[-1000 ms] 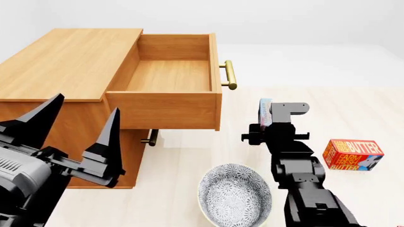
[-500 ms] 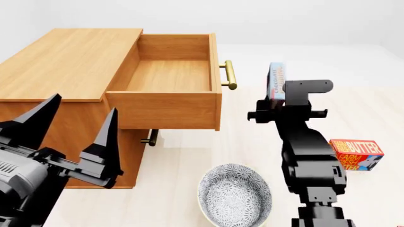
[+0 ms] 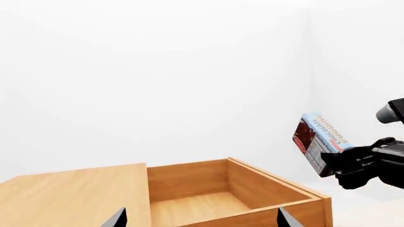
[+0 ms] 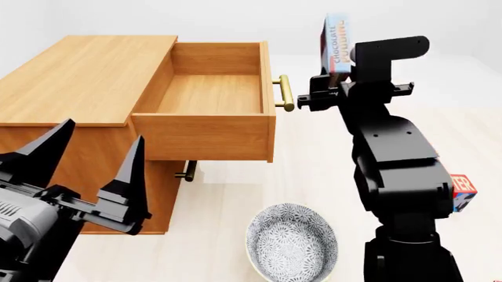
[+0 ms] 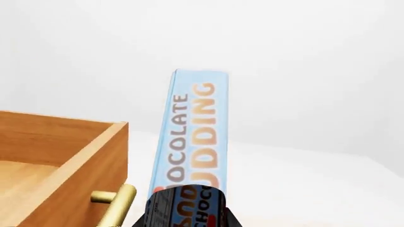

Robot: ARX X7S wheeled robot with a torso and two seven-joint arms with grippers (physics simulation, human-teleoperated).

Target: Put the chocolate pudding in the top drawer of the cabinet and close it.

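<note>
The chocolate pudding (image 4: 335, 41) is a thin light-blue carton, held upright in my right gripper (image 4: 339, 70), which is shut on its lower part, high in the air just right of the brass handle (image 4: 286, 93). It also shows in the right wrist view (image 5: 192, 142) and the left wrist view (image 3: 319, 142). The top drawer (image 4: 208, 94) of the cabinet (image 4: 86, 76) is pulled out and empty. My left gripper (image 4: 86, 170) is open and empty, low in front of the cabinet's left side; only its fingertips (image 3: 118, 218) show in its wrist view.
A patterned bowl (image 4: 292, 244) stands on the floor in front of the drawer. A red-orange butter box (image 4: 462, 192) lies at the right, mostly hidden behind my right arm. The lower drawer's small handle (image 4: 187, 170) sits under the open drawer.
My right gripper has lifted the pudding carton from low beside the bowl up to above the level of the drawer's handle. The left gripper has barely moved.
</note>
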